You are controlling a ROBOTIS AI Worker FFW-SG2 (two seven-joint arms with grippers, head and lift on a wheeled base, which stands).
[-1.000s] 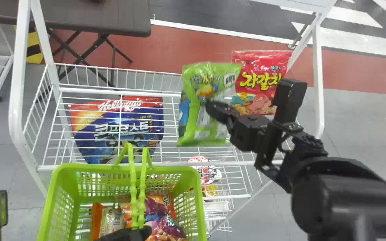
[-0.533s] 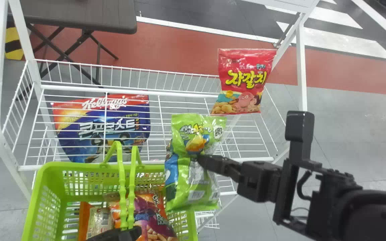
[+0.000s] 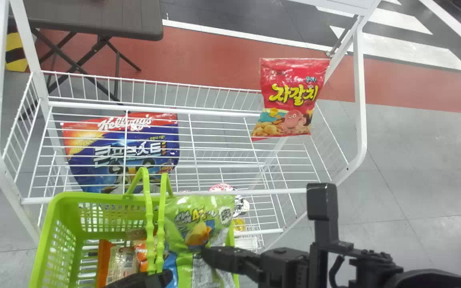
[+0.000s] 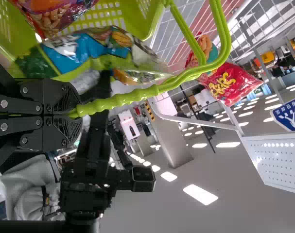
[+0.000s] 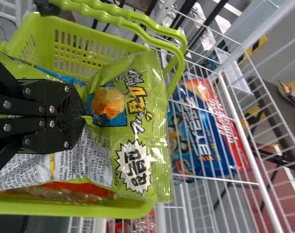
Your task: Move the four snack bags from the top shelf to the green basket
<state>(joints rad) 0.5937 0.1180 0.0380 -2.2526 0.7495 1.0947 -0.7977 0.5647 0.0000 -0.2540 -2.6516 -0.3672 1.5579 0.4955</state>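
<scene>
Right wrist view: right gripper (image 3: 205,253) clamps flat green foil bag (image 5: 154,104). Left wrist view: left gripper (image 3: 165,277) clamps curved lime plastic handle (image 4: 119,99).

A white wire shelf (image 3: 154,109) carries a red bag (image 3: 291,96).

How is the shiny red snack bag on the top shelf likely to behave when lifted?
The red snack bag will probably flex, as its film looks thin and wrinkled. Its glossy surface may slip; the pictured snacks suggest lightness.
</scene>
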